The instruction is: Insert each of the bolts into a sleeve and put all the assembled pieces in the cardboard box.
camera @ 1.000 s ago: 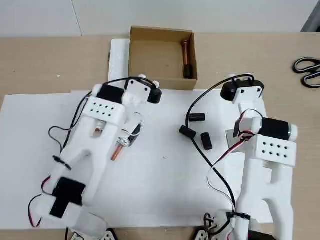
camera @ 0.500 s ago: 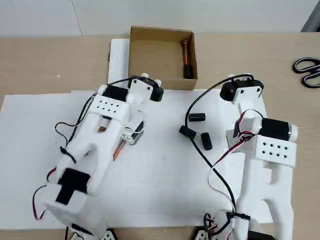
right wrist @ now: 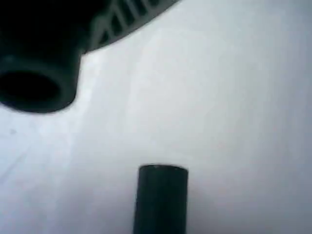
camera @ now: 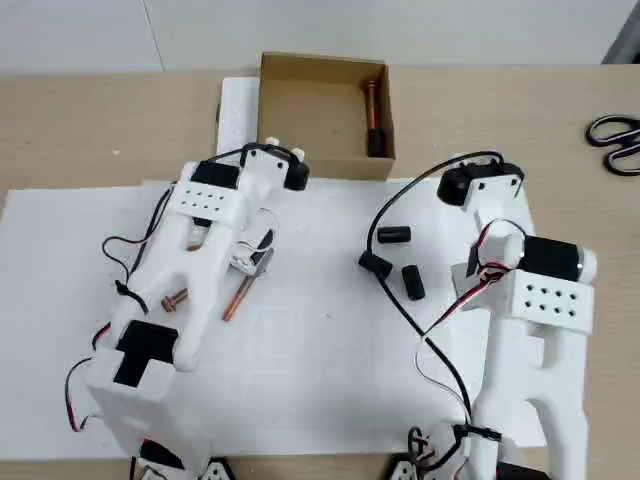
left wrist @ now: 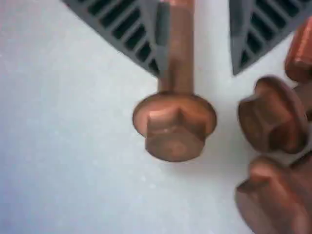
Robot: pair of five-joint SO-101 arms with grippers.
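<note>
Done: one assembled piece [camera: 373,115], a bolt in its sleeve, is seen lying in the box [camera: 268,110], along one side wall.
Sleeves: three sleeves [camera: 392,235] are left bare on the sheet [camera: 330,370], close together between the two arms and well apart from the box.
Bolts: one bolt [left wrist: 174,124] lies on the sheet with its shank between the jaws. At least three other bolts [left wrist: 270,122] are gathered just beside it, and none is sleeved.
Left gripper: the left gripper [left wrist: 197,66] is set low over the sheet with its fingers spread around the shank. One finger touches it and the other stands off with a gap, so nothing is pinched.
Right gripper: the right gripper [right wrist: 97,29] is placed by the sleeves, with one sleeve [right wrist: 36,85] close against it. Whether that sleeve is gripped cannot be told.
Step in hand: the pickup of a bolt is judged to be begun but not completed.
Left to do: by this judgement the task is at an early stage. Every loose bolt is yet to be sleeved and boxed.
</note>
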